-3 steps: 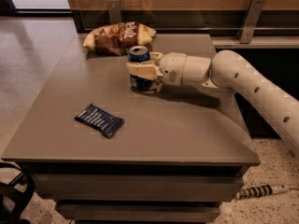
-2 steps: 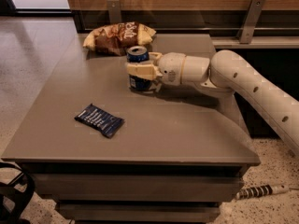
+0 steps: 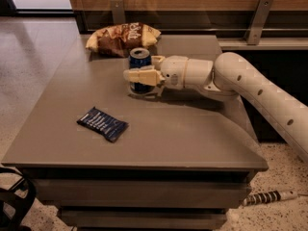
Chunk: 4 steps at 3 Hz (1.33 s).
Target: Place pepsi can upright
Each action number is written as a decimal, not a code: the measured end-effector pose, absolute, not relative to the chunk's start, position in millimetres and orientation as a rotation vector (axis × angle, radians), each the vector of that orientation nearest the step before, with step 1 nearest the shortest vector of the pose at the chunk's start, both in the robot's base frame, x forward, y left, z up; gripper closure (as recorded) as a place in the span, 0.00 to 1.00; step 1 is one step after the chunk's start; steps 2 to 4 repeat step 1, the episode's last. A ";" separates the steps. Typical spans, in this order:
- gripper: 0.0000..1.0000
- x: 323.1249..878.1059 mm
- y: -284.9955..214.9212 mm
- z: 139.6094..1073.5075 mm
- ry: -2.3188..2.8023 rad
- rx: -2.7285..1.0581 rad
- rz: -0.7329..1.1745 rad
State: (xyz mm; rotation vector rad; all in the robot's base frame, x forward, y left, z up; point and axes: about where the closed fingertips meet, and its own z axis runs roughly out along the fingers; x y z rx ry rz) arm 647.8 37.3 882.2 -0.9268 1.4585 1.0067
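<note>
camera view: end effector [image 3: 140, 69] pinches one upright pepsi can [image 3: 140, 54]; one bag [image 3: 122, 38], one wrapper [image 3: 102, 123].

pincer [image 3: 139, 69] on pepsi can [image 3: 140, 55] | chip bag [image 3: 120, 38] close bhd | wrapper [image 3: 102, 123] well apart

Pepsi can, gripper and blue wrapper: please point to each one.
pepsi can [image 3: 138, 62], camera view, upper wall.
gripper [image 3: 140, 68], camera view, at the can, its middle.
blue wrapper [image 3: 102, 123], camera view, centre.

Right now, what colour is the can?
The can is dark blue in the camera view; gripper holding it.
</note>
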 end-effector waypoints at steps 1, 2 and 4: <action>0.00 647.4 38.9 882.4 1.457 -0.929 1.009; 0.00 647.4 38.9 882.4 1.457 -0.929 1.009; 0.00 647.4 38.9 882.4 1.457 -0.929 1.009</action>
